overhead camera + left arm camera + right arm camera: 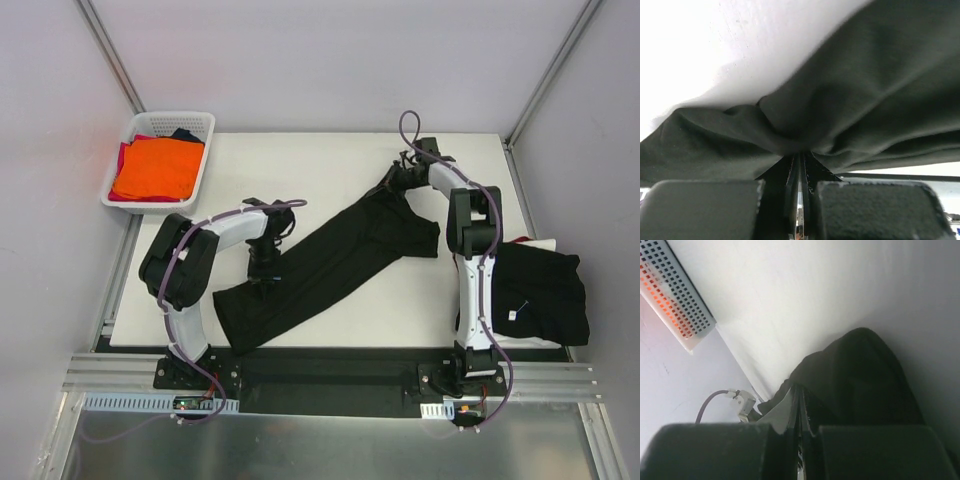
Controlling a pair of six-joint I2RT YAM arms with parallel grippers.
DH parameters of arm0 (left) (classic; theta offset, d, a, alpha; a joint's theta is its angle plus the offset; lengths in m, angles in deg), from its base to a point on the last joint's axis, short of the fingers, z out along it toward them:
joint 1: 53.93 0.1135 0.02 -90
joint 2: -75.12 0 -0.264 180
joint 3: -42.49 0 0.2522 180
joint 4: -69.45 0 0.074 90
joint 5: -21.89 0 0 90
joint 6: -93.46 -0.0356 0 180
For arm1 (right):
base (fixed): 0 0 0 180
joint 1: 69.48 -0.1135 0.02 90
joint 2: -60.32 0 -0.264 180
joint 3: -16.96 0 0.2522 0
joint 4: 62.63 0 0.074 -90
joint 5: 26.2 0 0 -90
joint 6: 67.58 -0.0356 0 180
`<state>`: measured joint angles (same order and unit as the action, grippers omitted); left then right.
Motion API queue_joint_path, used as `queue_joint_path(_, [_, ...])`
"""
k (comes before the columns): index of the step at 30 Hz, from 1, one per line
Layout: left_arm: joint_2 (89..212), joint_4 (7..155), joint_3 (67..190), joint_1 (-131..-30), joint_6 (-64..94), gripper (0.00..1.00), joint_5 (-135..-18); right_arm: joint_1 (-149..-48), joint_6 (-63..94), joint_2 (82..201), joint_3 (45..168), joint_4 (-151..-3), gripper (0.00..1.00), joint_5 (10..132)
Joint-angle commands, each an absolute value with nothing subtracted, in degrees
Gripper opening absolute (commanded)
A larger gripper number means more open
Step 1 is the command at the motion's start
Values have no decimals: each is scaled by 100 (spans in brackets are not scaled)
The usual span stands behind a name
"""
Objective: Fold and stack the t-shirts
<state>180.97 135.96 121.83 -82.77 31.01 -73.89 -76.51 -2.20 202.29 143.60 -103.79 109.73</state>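
A black t-shirt (330, 265) lies stretched in a long diagonal band across the table, from near left to far right. My left gripper (267, 266) is shut on its near-left part; in the left wrist view the cloth (850, 100) bunches into the closed jaws (801, 155). My right gripper (396, 181) is shut on the far-right end, where dark cloth (860, 375) runs into the closed jaws (801, 388). A pile of folded black t-shirts (540, 290) rests at the table's right edge. An orange t-shirt (155, 167) tops the shirts in the basket.
The white lattice basket (205, 122) stands at the far left corner; its wall (675, 295) shows in the right wrist view. Grey walls enclose the white table (300, 160). A metal rail (330, 375) runs along the near edge.
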Motion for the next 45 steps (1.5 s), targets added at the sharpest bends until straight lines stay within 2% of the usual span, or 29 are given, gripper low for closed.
queue_joint_path(1, [17805,13778,12690,-8284,3114,0,-7382,-7608,-87,19254,13910,-10064,1,11337])
queue_joint_path(11, [17927,14341,14578,-8319,3088,7,-6952,-7449,432,17170,12364,-10653,1,11364])
queue_joint_path(14, [18243,14341,14931,-8363,3079,4,-7057,-7598,756,16764,11488,-10908,1,11145])
queue_joint_path(16, [18471,14341,15020,-8381,3061,0,-7127,-7616,784,16448,10897,-10874,1,10960])
queue_joint_path(19, [18490,14306,14915,-8381,3053,0,-7223,-7651,670,16052,9807,-10549,1,10854])
queue_joint_path(24, [18034,14157,14002,-8398,2974,0,-7207,-7669,407,15560,8541,-10197,1,10495])
queue_joint_path(25, [17902,14148,13879,-8398,2948,0,-7189,-7678,388,15342,8539,-10353,1,10058])
queue_joint_path(26, [17840,14139,13669,-8398,2939,0,-7093,-7869,510,15252,8713,-11286,1,9314])
queue_joint_path(27, [17727,14148,13580,-8390,2886,0,-7040,-8028,807,15217,9307,-11721,1,7758])
queue_joint_path(30, [17594,14157,13359,-8398,2886,0,-6960,-8503,854,15181,9891,-12446,1,5789])
queue_joint_path(36, [17655,14148,13438,-8398,2956,0,-7031,-9338,775,15742,10937,-13087,1,3766])
queue_joint_path(41, [17664,14148,13456,-8398,2939,0,-7013,-9883,459,16420,11272,-13317,1,3593])
queue_joint_path(45, [17515,14104,13236,-8398,2947,1,-6934,-9980,256,16762,11053,-12869,1,4470])
